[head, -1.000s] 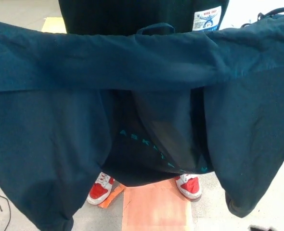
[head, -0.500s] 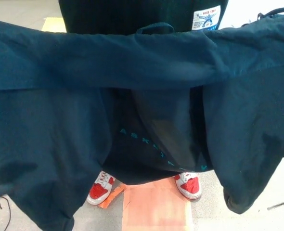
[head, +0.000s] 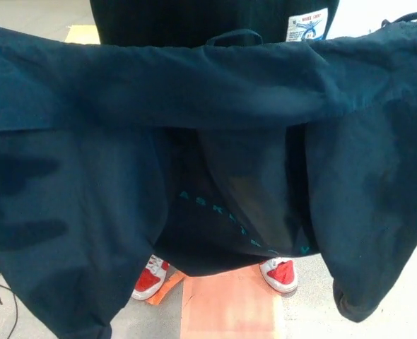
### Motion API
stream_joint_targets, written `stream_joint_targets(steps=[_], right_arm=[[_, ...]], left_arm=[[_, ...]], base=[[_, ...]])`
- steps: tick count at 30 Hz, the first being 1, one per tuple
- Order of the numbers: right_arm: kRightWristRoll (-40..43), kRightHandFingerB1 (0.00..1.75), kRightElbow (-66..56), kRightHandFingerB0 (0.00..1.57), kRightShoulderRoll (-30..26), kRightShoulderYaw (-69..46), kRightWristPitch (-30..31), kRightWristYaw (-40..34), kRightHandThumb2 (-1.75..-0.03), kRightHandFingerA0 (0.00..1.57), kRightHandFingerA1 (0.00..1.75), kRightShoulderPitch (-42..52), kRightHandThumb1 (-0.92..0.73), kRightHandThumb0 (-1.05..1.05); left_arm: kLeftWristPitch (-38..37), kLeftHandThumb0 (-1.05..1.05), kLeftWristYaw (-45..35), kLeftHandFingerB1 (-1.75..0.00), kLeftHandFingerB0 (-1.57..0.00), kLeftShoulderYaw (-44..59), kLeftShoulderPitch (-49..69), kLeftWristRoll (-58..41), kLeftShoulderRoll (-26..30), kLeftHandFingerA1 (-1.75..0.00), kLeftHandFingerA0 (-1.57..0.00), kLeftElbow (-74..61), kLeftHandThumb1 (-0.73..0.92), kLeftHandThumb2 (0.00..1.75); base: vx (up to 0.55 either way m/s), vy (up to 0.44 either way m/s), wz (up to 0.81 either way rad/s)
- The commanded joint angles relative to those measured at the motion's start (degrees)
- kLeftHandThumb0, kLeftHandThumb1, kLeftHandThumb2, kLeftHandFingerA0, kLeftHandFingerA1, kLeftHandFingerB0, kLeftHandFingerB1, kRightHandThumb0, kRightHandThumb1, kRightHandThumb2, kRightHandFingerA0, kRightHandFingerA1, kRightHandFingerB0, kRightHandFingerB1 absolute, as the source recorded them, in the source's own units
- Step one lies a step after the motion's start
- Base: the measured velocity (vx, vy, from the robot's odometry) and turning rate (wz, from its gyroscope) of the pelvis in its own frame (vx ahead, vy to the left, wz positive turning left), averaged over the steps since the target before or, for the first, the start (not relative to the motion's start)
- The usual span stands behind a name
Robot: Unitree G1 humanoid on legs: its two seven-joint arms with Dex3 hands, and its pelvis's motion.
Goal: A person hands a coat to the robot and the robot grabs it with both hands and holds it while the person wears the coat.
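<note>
A dark navy coat (head: 194, 92) fills nearly the whole head view, stretched wide from the left edge to the right edge with its collar band running across the upper part. A small hanging loop (head: 232, 35) stands up from the middle of the collar, and a white label (head: 307, 25) with blue print shows just to the right of it near the top edge. Below the collar the coat hangs open: the left front panel (head: 67, 233) drops down to the bottom edge, the right panel (head: 371, 212) hangs to a rounded hem low on the right, and between them the darker lining (head: 230, 191) shows, with a slanting row of small teal letters (head: 226, 215) on it. Behind the collar, at the top, stands a person in dark clothing (head: 180, 18), very close to the coat. Their red-and-white shoes (head: 150, 277) peek out beneath the lining, one on each side of a pale orange mat (head: 230, 307) on the grey floor (head: 399, 311). A yellow patch (head: 83, 33) lies on the floor at the upper left. Neither robot hand shows anywhere, so I cannot tell how the fingers are set or where they grip the cloth.
</note>
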Motion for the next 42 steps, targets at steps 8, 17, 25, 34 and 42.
stream_joint_targets(steps=[8, 17, 25, 34, 42], right_arm=[[24.8, 0.26, -2.5, 0.13, -29.7, -4.9, 17.2, 19.6, -0.58, 0.33, 0.43, -20.6, -0.56, -0.70], [19.1, 0.17, 7.3, 0.02, -37.4, 21.4, 25.8, 33.0, -0.95, 0.21, 0.47, -45.8, -0.61, -0.84], [6.4, 0.18, 19.2, 0.00, -25.1, 42.0, 30.8, 46.3, -0.63, 0.24, 0.36, -64.3, -0.77, -0.81], [0.9, 0.12, 25.7, 0.00, -22.5, 53.3, 34.3, 56.2, -0.63, 0.23, 0.34, -71.4, -0.78, -0.88], [-1.2, 0.10, 30.0, 0.00, -21.4, 61.3, 39.9, 66.0, -0.96, 0.18, 0.45, -77.3, -0.56, -0.89]], left_arm=[[6.9, -0.74, -22.2, -0.31, -0.26, -3.3, -27.5, -22.8, 32.7, -0.33, -0.29, 9.1, 0.48, 0.56], [19.3, -0.84, -30.9, -0.27, -0.16, -29.7, -54.8, -5.5, 28.8, -0.30, -0.21, 18.6, 0.64, 0.60], [24.2, -0.39, -42.8, -0.47, 0.00, -43.1, -69.6, 3.4, 23.7, -0.48, 0.00, 27.2, 0.19, 0.88], [32.1, -0.91, -54.8, -0.30, -0.08, -49.4, -75.7, 2.2, 26.0, -0.40, -0.11, 27.6, 0.55, 0.91], [31.1, -0.40, -59.6, -0.47, 0.00, -52.0, -76.2, 6.0, 28.8, -0.47, -0.01, 25.0, 0.22, 0.91]], base=[[0.00, 0.000, 0.00], [0.00, 0.000, 0.00], [0.00, 0.000, 0.00], [0.00, 0.000, 0.00], [0.00, 0.000, 0.00]])
